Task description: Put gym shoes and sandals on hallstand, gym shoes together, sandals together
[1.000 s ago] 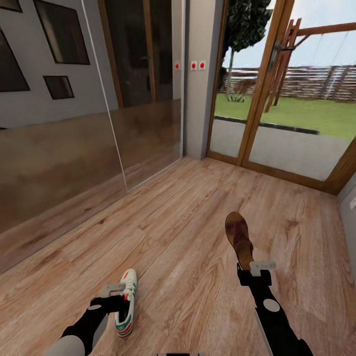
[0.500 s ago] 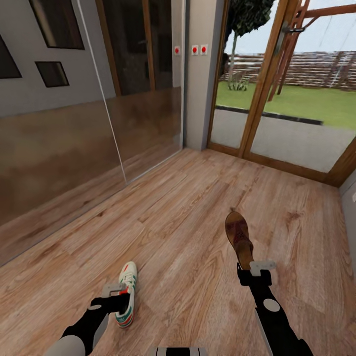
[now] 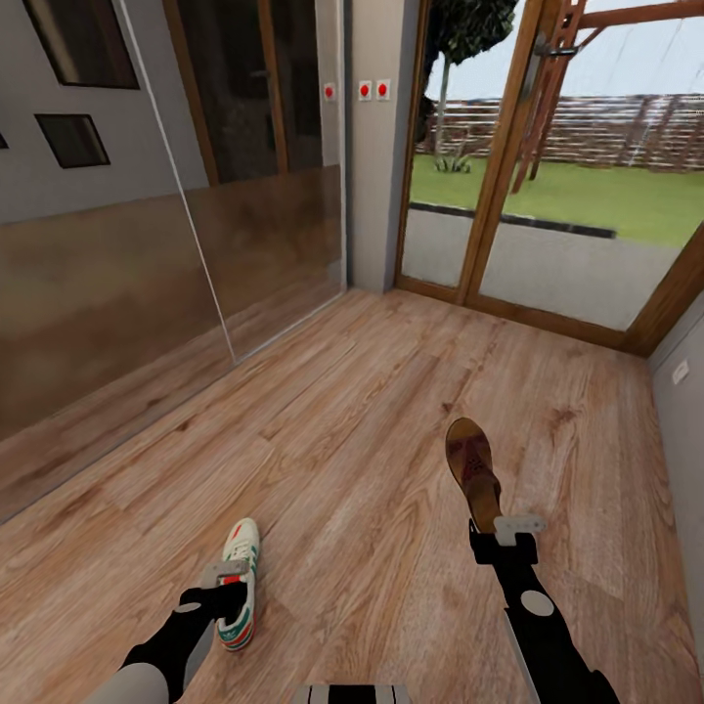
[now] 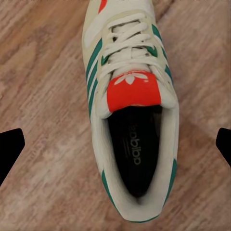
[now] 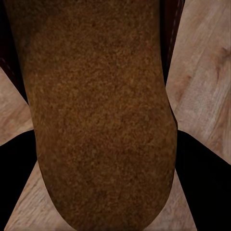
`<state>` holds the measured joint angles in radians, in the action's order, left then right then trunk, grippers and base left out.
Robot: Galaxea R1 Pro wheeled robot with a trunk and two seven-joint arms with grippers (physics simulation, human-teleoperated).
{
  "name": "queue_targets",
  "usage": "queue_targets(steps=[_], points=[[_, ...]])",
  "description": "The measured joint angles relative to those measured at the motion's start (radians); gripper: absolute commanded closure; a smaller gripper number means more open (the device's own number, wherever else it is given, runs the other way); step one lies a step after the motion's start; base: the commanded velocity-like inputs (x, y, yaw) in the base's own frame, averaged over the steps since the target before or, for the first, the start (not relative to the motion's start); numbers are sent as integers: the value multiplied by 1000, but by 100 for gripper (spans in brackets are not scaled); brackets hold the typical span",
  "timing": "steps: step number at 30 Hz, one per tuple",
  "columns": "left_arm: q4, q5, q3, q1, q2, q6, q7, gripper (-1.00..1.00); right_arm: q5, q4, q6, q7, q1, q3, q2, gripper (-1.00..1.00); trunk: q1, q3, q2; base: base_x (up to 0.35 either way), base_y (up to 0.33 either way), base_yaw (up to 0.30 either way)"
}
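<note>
Right pincer [image 3: 486, 533] is clamped on the heel of the brown sandal [image 3: 472, 472], dark fingers [image 5: 192, 178] hugging the footbed on both sides, toe pointing ahead over the corridor floor [image 3: 372, 411]. Left pincer [image 3: 235, 594] is at the gym shoe [image 3: 238, 585], though its fingers [image 4: 10, 149] stand wide of the sneaker, so it does not grip it yet. Against a second ago the doorway and wall have slid across the head view while only the sandal keeps its spot by the arm: the robot is turning, cargo aboard, probably lining up the left pincer with the gym shoe.
</note>
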<state>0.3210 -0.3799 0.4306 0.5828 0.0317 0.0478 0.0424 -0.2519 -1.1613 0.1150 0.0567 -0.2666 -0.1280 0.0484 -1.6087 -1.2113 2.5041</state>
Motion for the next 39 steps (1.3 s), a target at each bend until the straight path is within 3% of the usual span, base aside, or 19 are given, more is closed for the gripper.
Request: queue_targets(steps=[4, 9, 14, 30, 39], points=[[0, -1, 0, 0, 0, -1, 1, -100, 0, -3, 0, 0, 0, 0, 0, 100, 0, -1, 0, 0, 0, -65], [2, -1, 1, 0, 0, -1, 1, -100, 0, -4, 0, 0, 0, 0, 0, 100, -2, -23, 1, 0, 0, -46], [2, 2, -1, -1, 1, -153, 8, -100, 0, -6, 0, 0, 0, 0, 0, 100, -5, -50, 2, 0, 0, -1], [5, 2, -2, 1, 1, -174, 12, -100, -1, -7, 0, 0, 0, 0, 0, 100, -12, -137, 6, 0, 0, 0], [6, 2, -4, 1, 1, -176, 10, -100, -1, -34, 0, 0, 0, -2, -1, 100, -12, -151, 6, 0, 0, 0]])
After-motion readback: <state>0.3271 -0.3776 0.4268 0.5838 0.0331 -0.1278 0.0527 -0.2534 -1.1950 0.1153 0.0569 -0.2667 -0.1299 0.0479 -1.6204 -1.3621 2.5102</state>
